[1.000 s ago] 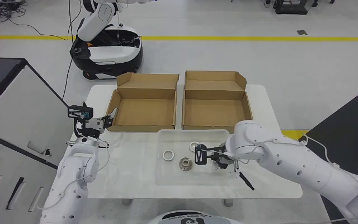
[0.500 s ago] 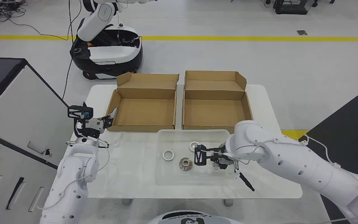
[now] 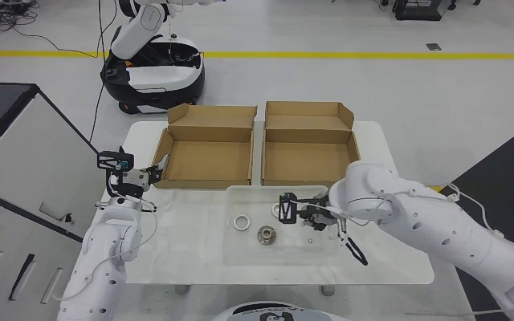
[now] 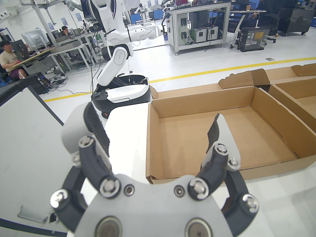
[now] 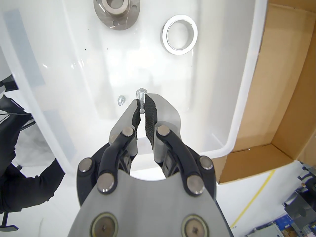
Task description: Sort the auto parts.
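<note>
My right gripper (image 5: 142, 104) is shut on a small silver bolt (image 5: 141, 94), held above the floor of the white plastic tray (image 5: 246, 75). From above, that gripper (image 3: 308, 217) hangs over the tray's (image 3: 241, 191) right part. Inside the tray lie a metal flange (image 5: 116, 4), two silver rings (image 5: 179, 34) and a tiny loose fastener (image 5: 121, 99). The top view shows the flange (image 3: 266, 234) and a ring (image 3: 240, 221) left of the gripper. My left gripper (image 4: 153, 114) is open and holds nothing, at the table's left edge (image 3: 152, 175) beside the left cardboard box (image 4: 217, 134).
Two open cardboard boxes stand side by side behind the tray, the left box (image 3: 205, 160) and the right box (image 3: 309, 160), both with nothing in them. Bare white table (image 3: 185, 241) lies left of the tray. Another robot (image 3: 152, 72) stands on the floor beyond the table.
My right gripper has moved up and a little toward the boxes with the bolt in it. The left arm has not moved.
</note>
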You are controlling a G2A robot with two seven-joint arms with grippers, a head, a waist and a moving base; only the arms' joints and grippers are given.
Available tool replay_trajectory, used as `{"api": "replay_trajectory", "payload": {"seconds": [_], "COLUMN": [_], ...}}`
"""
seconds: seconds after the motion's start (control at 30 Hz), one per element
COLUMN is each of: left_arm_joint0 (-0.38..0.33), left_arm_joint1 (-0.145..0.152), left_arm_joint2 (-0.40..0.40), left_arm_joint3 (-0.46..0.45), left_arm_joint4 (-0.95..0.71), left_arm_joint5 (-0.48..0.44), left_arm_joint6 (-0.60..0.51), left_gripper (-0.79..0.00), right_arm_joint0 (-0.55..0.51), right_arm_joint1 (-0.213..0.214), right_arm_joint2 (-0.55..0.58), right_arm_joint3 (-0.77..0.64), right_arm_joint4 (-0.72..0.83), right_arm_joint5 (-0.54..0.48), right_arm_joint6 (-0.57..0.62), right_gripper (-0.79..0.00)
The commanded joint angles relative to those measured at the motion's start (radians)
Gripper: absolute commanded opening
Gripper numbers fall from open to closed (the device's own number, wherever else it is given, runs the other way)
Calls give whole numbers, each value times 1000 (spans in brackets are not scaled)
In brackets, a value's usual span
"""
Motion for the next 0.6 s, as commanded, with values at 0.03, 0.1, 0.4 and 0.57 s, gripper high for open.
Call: {"api": "replay_trajectory", "payload": {"seconds": [0.03,0.1,0.4,0.57], "left_arm_joint0": [0,0,0,0], "left_arm_joint1": [0,0,0,0], "left_arm_joint2": [0,0,0,0], "left_arm_joint3": [0,0,0,0], "left_arm_joint4": [0,0,0,0], "left_arm_joint5": [0,0,0,0], "left_arm_joint6": [0,0,0,0], "left_gripper": [0,0,0,0], "right_arm_joint0": [6,10,15,2], "right_arm_joint1": [6,11,47,70], "right_arm_joint2": [30,55,196,271], "right_arm_joint3": [-18,-31,-80,-112], "right_arm_joint4": [33,68,286,343], "right_arm_joint5": [1,0,17,18], "right_arm_joint6": [3,5,39,40], "right_gripper": [-785,-785,-785,-785]}}
